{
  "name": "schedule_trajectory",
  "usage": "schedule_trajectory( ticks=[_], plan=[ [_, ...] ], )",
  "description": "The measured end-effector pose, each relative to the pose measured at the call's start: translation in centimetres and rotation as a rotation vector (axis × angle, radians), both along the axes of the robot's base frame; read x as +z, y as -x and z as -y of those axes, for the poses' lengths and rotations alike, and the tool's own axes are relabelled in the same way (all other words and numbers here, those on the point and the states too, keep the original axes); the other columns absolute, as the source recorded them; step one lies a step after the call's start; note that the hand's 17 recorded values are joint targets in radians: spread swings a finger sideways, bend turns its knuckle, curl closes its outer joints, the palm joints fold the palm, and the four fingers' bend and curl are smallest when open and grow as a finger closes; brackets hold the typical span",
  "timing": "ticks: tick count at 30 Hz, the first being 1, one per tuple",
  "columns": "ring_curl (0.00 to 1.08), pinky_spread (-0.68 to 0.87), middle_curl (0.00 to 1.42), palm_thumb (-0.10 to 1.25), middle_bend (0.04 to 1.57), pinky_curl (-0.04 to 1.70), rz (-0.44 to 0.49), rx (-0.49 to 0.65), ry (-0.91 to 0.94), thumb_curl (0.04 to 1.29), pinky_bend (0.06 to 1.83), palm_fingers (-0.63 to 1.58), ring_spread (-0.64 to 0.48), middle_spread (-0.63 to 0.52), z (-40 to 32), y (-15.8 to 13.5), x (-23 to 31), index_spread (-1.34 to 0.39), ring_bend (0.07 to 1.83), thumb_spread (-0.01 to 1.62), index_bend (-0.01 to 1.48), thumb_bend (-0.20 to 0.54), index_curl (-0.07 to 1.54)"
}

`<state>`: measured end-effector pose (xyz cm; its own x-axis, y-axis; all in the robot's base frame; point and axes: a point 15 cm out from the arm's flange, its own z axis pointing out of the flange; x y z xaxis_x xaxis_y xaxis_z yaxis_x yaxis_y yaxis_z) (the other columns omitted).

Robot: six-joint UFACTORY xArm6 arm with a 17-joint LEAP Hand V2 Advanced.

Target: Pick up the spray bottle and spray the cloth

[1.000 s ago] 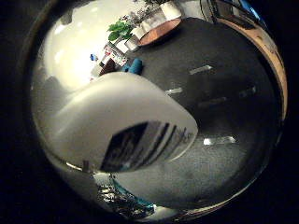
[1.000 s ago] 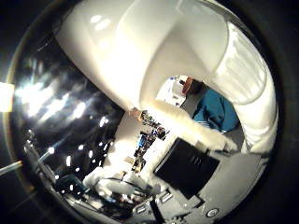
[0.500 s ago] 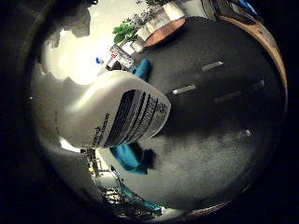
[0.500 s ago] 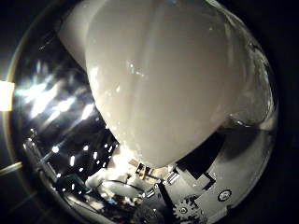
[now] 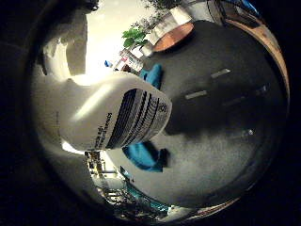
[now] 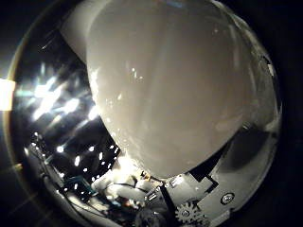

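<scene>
1. Only a geared, white-and-black part of the hand [image 6: 199, 208] is seen at the edge of the thumb-side view; whether its fingers are curled round anything cannot be told.
2. The spray bottle [image 5: 117, 115] is seen very close to the palm, filling much of both views, raised above the grey surface [image 5: 221, 141].
3. The bottle is judged a smooth, stiff white plastic, likely slippery and fairly light; a hold round the neck, near the trigger, is judged best.
4. A label with dark print is carried on the bottle's body; its writing cannot be read.
5. The blue cloth [image 5: 143, 155] is seen lying on the grey surface beyond the bottle, partly hidden behind it.
</scene>
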<state>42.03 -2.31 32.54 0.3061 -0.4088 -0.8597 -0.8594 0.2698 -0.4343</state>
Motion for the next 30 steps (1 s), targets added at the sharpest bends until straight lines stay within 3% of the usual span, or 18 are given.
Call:
schedule_trajectory(
  ticks=[9, 17, 30],
  plan=[
    [0.57, -0.18, 0.60, 0.97, 1.33, 0.99, -0.178, 0.231, 0.172, 0.57, 1.16, 1.21, -0.15, -0.09, -1.6, 4.6, 1.9, -0.17, 1.45, 1.06, 1.19, -0.014, 0.64],
    [0.56, -0.18, 0.59, 0.95, 1.34, 1.09, -0.293, 0.338, 0.254, 0.60, 1.11, 1.21, -0.15, -0.09, -5.2, 6.8, 3.9, -0.17, 1.45, 1.11, 1.20, -0.013, 0.64],
    [0.56, -0.19, 0.58, 0.96, 1.34, 1.19, -0.316, 0.446, 0.385, 0.58, 1.04, 1.22, -0.15, -0.09, -12.4, 7.8, 9.1, -0.17, 1.44, 1.16, 1.20, -0.012, 0.63]
  ],
)
